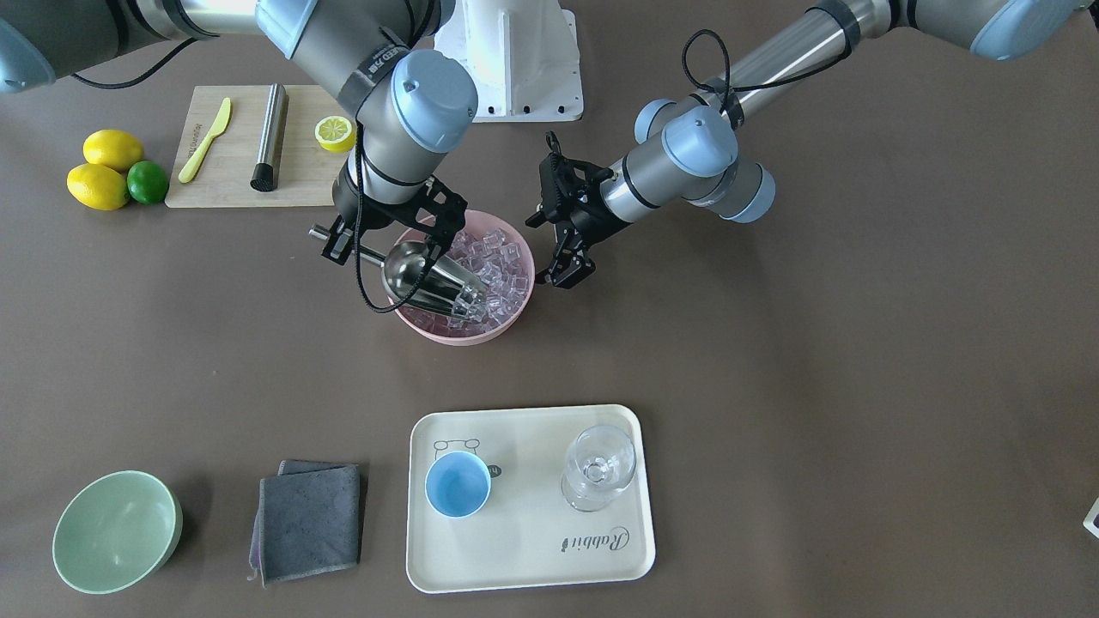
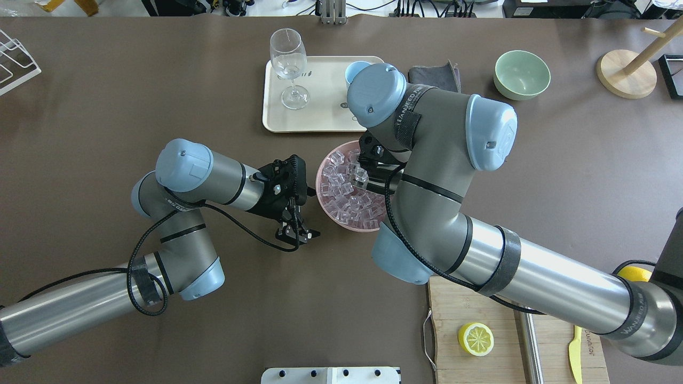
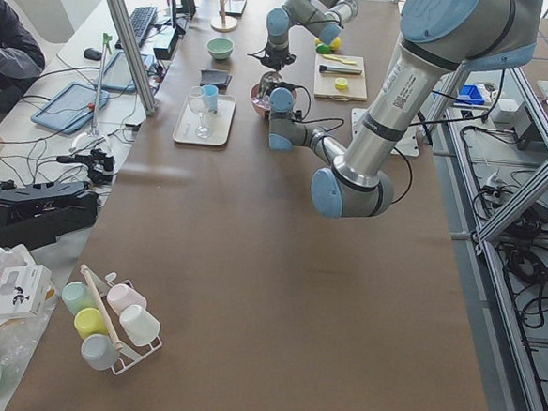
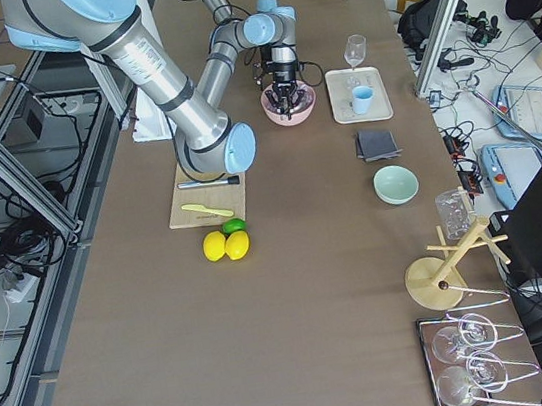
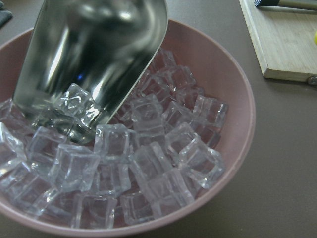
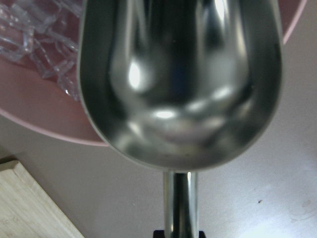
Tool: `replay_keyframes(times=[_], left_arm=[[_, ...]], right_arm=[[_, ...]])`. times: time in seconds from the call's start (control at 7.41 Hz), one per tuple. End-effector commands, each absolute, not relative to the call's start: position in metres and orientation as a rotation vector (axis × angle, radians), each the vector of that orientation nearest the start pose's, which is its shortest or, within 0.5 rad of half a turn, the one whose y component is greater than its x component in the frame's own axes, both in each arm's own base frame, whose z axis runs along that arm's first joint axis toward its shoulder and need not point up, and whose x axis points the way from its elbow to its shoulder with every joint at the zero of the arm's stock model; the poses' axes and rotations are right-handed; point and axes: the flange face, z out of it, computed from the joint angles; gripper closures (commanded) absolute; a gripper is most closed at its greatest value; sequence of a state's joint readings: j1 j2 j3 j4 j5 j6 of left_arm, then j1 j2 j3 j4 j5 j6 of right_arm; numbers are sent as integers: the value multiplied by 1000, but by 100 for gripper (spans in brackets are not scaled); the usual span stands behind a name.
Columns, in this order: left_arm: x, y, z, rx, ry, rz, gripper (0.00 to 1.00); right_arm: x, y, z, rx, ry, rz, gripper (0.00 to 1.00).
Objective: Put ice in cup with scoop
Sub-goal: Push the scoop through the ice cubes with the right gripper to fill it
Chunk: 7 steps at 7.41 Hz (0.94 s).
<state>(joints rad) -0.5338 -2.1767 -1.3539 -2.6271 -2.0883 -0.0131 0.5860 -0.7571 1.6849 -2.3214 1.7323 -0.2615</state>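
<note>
brown worktop (image 1: 773, 360): at centre frame the right hand (image 1: 345, 243) pinches the scoop (image 1: 425, 275) handle, tilting its mouth into the ice (image 1: 502, 257) to load; left hand (image 1: 571, 268) spread beside; cup (image 1: 458, 483) sits empty, lower centre.

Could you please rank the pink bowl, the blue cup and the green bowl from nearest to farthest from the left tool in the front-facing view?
1. Pink bowl, right beside the left tool.
2. Blue cup, on the tray.
3. Green bowl, view's lower-left corner.
</note>
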Motion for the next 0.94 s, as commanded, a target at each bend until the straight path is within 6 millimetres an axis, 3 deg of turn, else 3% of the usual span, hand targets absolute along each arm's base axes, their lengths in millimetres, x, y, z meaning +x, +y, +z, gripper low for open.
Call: replay_keyframes(times=[0.0,0.27,0.81], left_arm=[[563,-430,276,1083,1150,1194,1],[564,-430,275,1074,1148,1195,1],[564,-430,276,1074,1147,1197,1]], right_arm=[[-476,-454,227,151,-268,-1210,100],[-466,-447,238,222,-324,-1115,100],[-478,-451,247,271,-391,-1007,100]])
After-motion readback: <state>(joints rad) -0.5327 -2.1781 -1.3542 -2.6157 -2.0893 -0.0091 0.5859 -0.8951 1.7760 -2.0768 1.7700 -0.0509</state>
